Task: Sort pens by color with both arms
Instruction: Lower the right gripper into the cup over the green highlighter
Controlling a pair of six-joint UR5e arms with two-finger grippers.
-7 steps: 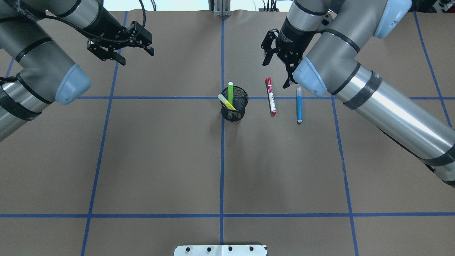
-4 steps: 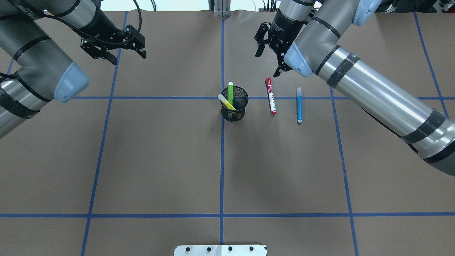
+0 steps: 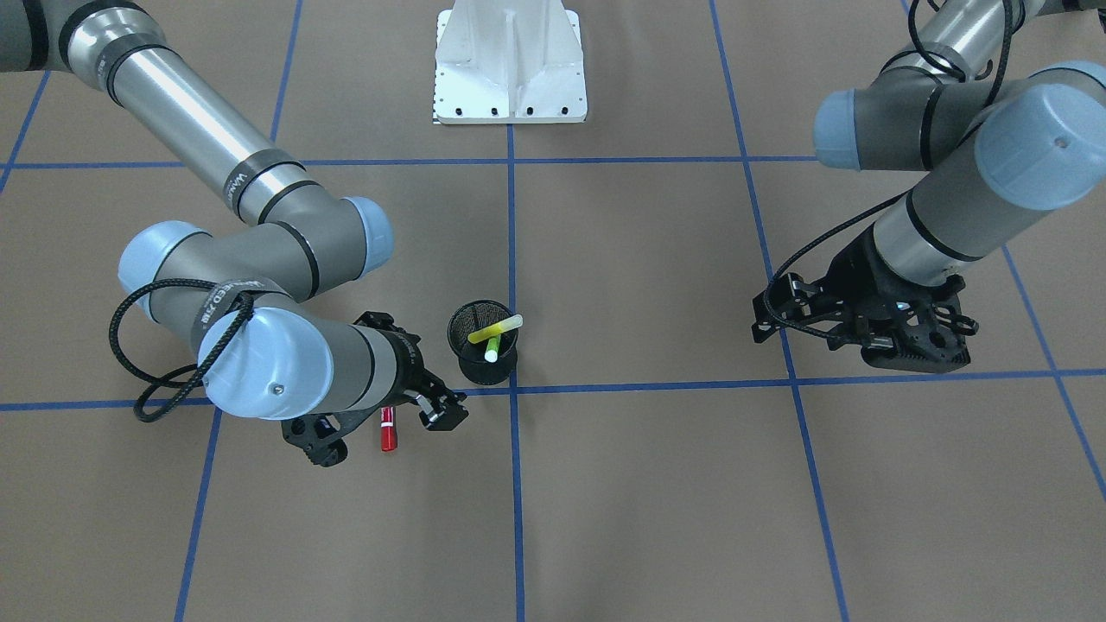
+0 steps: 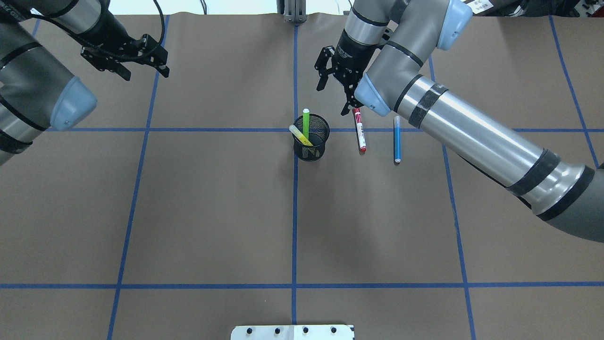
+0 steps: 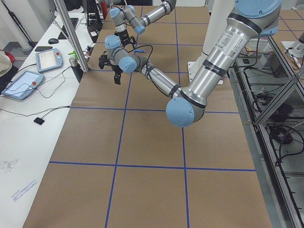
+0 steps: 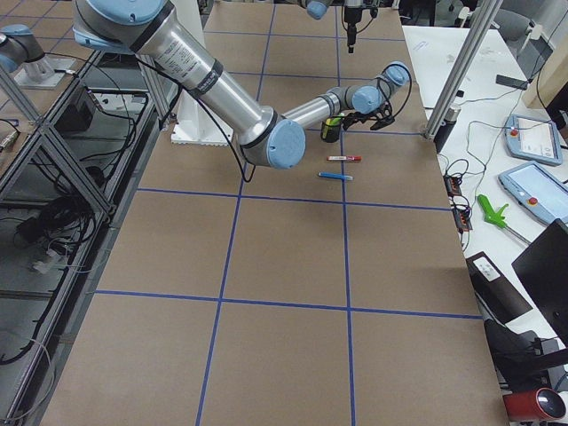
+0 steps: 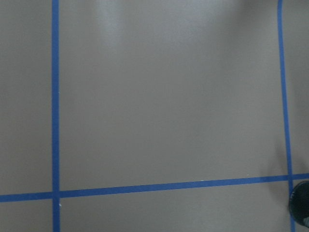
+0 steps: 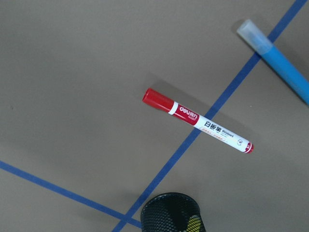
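1. Overhead exterior view gives the count. There are four pens: one lime green pen [image 4: 306, 122], one yellow pen [image 4: 298, 134], one red-ended marker [image 4: 360, 131] and one blue pen [image 4: 397, 140]. There is also one black mesh cup [image 4: 322, 141], and two arms, the right arm [image 4: 472, 132] and the left arm [image 4: 28, 80], each with one end effector.
2. The tabletop [image 4: 212, 212] is covered in brown paper and divided into squares by blue tape lines [image 4: 295, 226]. A white pedestal base [image 3: 510, 69] is bolted at the robot's edge. In the exterior left view a white bench [image 5: 28, 137] runs alongside, carrying a tablet [image 5: 22, 84] and cables, with an aluminium post [image 5: 71, 35] at its edge.
3. The right end effector [image 4: 333, 98] is released, its fingers spread wide and holding nothing. The red-ended marker lies flat on the tabletop with its cap end beneath this end effector. In the exterior front-facing view the red cap shows between the two fingers. In the right wrist-mounted view the marker sits near mid-frame, diagonal across a tape line.
4. The blue pen lies flat just beside the marker, roughly parallel to it. It is on the side away from the cup, near the right end effector but not under it.
5. The mesh cup stands on the marker's other side, also near the right end effector. The lime green and yellow pens lean inside it, their caps above the rim.
6. The left end effector [image 4: 146, 75] is likewise released and empty. It hangs over bare paper, well apart from all four pens. Its wrist view shows only paper, tape and a sliver of the cup.
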